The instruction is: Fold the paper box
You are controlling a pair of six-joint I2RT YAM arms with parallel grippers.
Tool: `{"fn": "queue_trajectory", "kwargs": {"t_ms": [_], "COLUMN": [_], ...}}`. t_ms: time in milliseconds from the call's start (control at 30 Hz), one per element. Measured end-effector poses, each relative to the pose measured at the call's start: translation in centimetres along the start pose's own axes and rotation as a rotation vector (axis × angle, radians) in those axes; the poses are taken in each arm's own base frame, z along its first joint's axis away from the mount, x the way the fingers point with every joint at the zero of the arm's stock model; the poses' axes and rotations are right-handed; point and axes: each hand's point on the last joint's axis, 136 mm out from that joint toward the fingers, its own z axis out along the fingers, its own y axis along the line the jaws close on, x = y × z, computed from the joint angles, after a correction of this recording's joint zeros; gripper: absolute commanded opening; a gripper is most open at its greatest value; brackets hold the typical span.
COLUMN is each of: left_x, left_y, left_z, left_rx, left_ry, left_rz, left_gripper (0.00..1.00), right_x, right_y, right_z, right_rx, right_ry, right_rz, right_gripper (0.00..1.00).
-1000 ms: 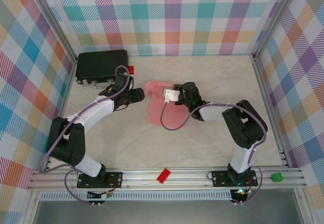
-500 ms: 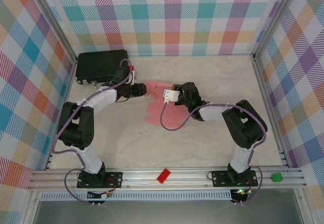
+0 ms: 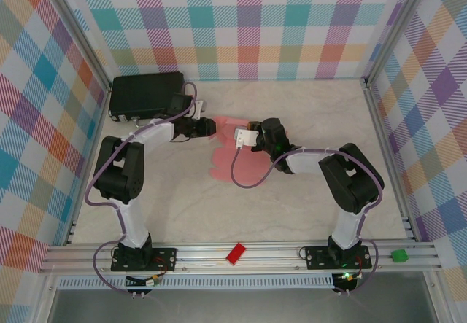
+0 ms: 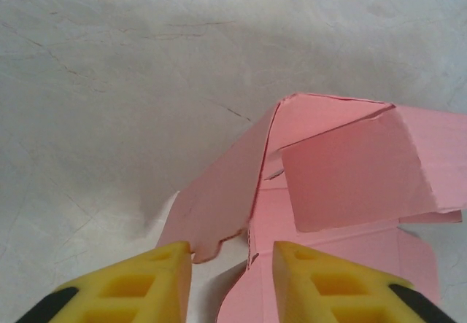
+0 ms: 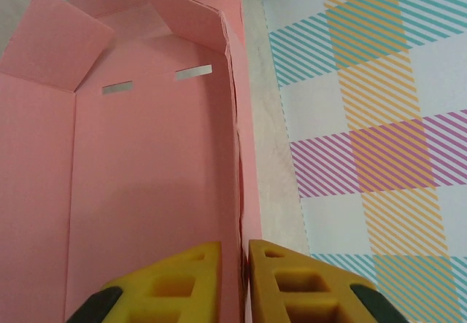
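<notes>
Just right of the black case lies the half-folded paper box. The right gripper pinches one upright wall of it. The left gripper stands partly open, straddling a raised flap's edge.

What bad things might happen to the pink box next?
The right gripper pinches one thin side wall of the pale-pink thin card paper box; a hard pull might crease or tear it. The left gripper straddles a raised flap with its jaws apart, so the flap might slip out or bend the wrong way.
</notes>
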Motion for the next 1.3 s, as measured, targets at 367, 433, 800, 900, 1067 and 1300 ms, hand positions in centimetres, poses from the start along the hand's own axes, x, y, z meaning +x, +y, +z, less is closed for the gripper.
{"fn": "queue_trajectory", "kwargs": {"t_ms": [367,433,800,900,1067,1300], "left_x": [-0.3,-0.4,-0.7,-1.5,-2.4,-1.9], "left_y": [0.7,1.1,2.4,1.4,-0.2,-0.3], "left_z": [0.0,-0.1,-0.3,-0.2,0.2,0.9], "left_rx": [-0.042,-0.068,-0.139,-0.097,-0.014,0.015], "left_ry": [-0.012,-0.023,-0.055,-0.059,-0.058,-0.032], "left_rz": [0.037,0.041,0.078,0.102,0.129,0.126], "left_gripper": [0.36,0.43,0.52,0.48,0.38,0.13], "right_x": [0.0,0.0,-0.1,-0.1,0.0,0.0], "right_y": [0.0,0.0,-0.2,-0.1,0.1,-0.1], "right_z": [0.1,0.1,0.2,0.4,0.5,0.6], "right_rx": [0.0,0.0,0.003,0.002,-0.001,0.003], "right_ry": [0.001,0.001,-0.001,-0.001,0.003,0.006], "right_rz": [-0.003,-0.003,-0.006,-0.007,-0.007,-0.008], "right_gripper": [0.18,0.18,0.17,0.17,0.17,0.17]}}
